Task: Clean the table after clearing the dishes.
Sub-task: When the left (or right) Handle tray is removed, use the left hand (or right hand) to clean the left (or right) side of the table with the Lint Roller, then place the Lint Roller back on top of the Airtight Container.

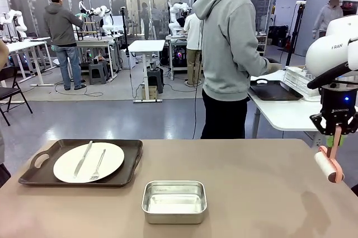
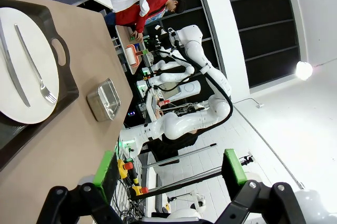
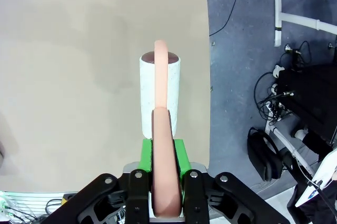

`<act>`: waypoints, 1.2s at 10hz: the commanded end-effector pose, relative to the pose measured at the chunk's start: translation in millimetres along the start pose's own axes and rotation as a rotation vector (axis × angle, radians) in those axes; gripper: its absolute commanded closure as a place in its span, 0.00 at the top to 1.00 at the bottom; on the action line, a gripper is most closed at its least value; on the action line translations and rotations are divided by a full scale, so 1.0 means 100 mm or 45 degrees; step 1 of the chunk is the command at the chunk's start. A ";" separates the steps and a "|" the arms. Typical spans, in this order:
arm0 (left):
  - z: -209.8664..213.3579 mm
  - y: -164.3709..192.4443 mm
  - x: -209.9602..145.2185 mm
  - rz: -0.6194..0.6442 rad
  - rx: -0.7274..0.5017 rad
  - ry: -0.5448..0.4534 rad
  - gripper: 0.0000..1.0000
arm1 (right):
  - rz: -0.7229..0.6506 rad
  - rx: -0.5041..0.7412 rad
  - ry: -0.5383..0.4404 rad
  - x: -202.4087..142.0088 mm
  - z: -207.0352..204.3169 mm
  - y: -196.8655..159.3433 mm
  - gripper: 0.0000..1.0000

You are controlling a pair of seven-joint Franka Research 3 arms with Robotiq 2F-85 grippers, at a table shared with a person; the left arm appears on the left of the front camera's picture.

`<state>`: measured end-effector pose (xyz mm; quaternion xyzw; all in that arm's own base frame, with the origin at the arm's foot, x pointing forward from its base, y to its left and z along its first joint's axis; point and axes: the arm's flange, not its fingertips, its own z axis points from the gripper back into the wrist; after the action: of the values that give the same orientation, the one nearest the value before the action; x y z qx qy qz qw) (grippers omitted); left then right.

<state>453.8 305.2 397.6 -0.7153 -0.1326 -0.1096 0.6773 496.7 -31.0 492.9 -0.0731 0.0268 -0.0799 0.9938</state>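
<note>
Pink handle pinched in my right gripper, fingers down over the table's right edge; the white roller slants steeply downward. My left gripper gapes empty.

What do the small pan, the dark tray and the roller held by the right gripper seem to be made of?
Pan: likely brushed steel; it is grey with dull reflections. Tray: probably matte plastic or lacquered wood; it is dark brown with a soft sheen. Lint roller: a matte white, paper-like roll; the pink handle looks like smooth plastic or rubber.
</note>
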 end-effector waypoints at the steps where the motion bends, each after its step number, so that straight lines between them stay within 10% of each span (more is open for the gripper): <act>1: -0.02 -0.04 -0.05 -0.018 0.017 -0.006 1.00 | -0.002 0.001 -0.007 -0.01 0.02 -0.01 0.21; 12: -0.02 -0.04 -0.05 -0.018 0.017 -0.006 1.00 | 0.110 -0.093 -0.135 -0.05 0.16 0.14 0.21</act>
<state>453.8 305.3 397.6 -0.7153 -0.1327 -0.1095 0.6773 498.3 -26.1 497.0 -0.0846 0.0150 -0.0656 0.9941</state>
